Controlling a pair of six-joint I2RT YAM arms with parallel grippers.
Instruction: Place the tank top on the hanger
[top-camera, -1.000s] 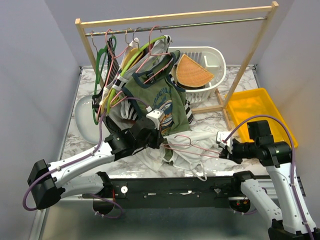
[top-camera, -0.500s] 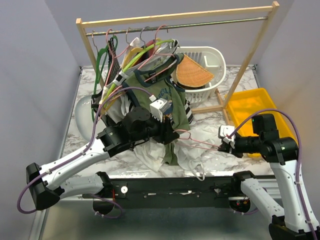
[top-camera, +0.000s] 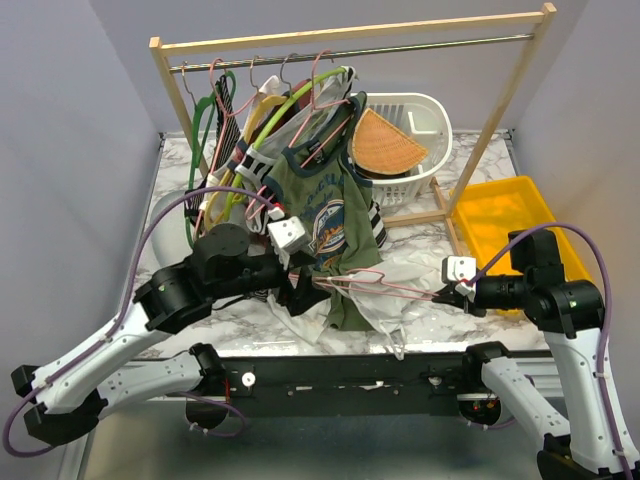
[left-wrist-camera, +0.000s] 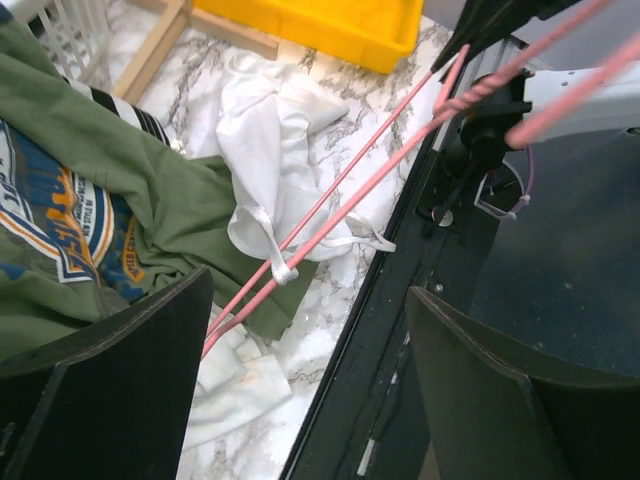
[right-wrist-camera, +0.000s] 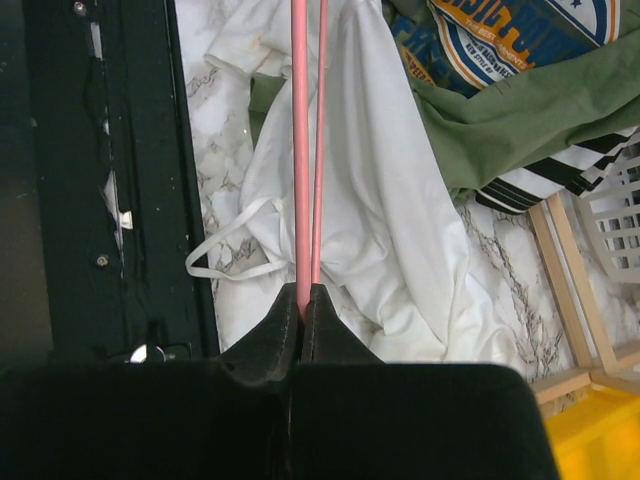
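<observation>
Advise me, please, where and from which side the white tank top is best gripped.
Grip the free shoulder strap, probably from straight above. It lies as a flat open loop on the table, sticking out from the bunched tank top beside the hanger, so the jaws could straddle one thin strand.

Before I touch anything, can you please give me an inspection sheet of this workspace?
Surface: marble table, partly covered with clothes.
Job's things: white tank top lies crumpled on the table; pink hanger is above it, and one strap seems looped around its wire.
Clutter: olive-green printed top, white basket, yellow bin, spare hangers on the rail.
Grippers: right gripper shut on the hanger's end; left gripper open, with the hanger wire between its jaws, not gripped.
Cables: purple cable arching over the right arm, free of the clothes.
Surroundings: wooden rack, plain grey walls.
</observation>
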